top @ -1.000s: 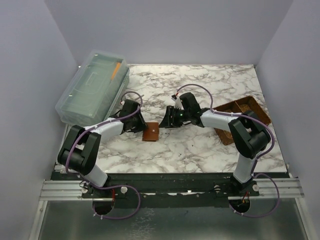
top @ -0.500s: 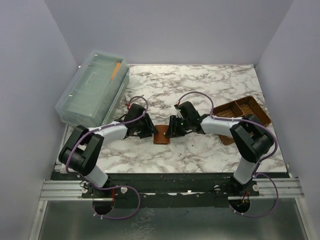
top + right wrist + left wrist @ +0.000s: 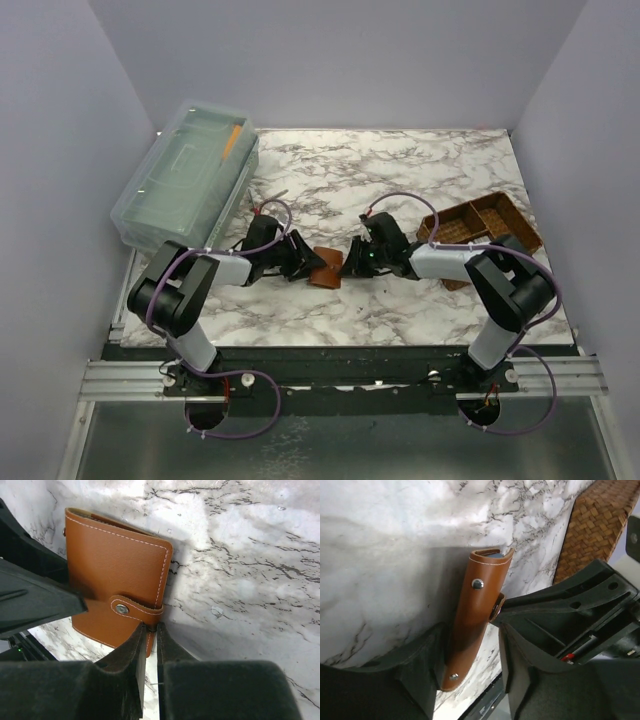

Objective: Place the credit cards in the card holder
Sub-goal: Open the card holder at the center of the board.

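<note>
On the marble table, a brown wallet sits near the front, between the left gripper and the right gripper, both low and close against it. A clear lidded box sits by the left wall, and a woven basket lies at the right edge.

Card holder: tan-brown leather, pale stitching along the edges, silver snap studs, and a sliver of blue-grey at the end farthest from the left gripper.
Left gripper: matt black fingers.
Right gripper: matt black too.
Table: white marble pattern with grey and black veins.
Basket: mid-brown woven weave, beyond the left gripper's fingers.
Plastic box: clear with a green tint and an orange streak inside, far out to the left gripper's left.
Arm links: white shells, black joints.
</note>
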`<state>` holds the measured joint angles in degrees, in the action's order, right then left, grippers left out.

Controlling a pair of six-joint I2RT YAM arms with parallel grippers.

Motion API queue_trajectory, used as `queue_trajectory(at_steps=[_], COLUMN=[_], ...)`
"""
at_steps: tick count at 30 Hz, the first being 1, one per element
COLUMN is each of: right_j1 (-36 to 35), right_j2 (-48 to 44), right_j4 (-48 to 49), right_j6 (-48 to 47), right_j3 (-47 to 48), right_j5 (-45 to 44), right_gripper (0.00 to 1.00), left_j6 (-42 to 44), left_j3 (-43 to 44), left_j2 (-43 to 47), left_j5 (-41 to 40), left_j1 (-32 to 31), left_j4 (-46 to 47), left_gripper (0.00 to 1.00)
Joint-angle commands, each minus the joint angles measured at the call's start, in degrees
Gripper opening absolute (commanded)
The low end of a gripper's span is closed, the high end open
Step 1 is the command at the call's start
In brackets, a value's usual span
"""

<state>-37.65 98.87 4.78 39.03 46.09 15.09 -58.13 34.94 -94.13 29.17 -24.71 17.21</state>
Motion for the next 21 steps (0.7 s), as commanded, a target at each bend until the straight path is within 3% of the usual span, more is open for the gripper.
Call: queue_trajectory(at_steps=[1,3,6,11,16,21], right_j1=[-0.1,-0.1,-0.1,-0.2,-1.6,-2.6], right_j2=[1.9,2.0,0.1,-3.9,-6.6,-8.1], right_j4=[0.4,-1.4,-3.6,-10.8,-12.8,-12.8], right_j6=[1.0,0.6,-0.1,-3.0,-5.2,-4.8], right_j3=[-4.0,-3.3,-3.0,-0.2,2.6,5.5], right_j5=[-1.2,-1.8,-3.9,-8.4,-8.2,-7.9], right_gripper=[0.12,0.12,0.12,0.21,0.37,0.45], left_j6=[-5.2,-5.5,-5.0,-1.9,5.5,10.6], left_j3=[-1.2,-0.7,-1.0,-1.2,2.7,6.2], left_j2=[-3.4,-3.1,-1.3,1.7,4.2,6.9], left_j5=[6.3,5.6,3.6,-0.9,-7.9,-13.7], left_j1=[-2.2,-3.0,-3.5,-4.2,-7.5,-10.1], left_j4=[12.3,12.9,12.7,8.1,-2.1,-8.8], left_gripper=[0.46,0.38,0.17,0.02,0.0,0.0])
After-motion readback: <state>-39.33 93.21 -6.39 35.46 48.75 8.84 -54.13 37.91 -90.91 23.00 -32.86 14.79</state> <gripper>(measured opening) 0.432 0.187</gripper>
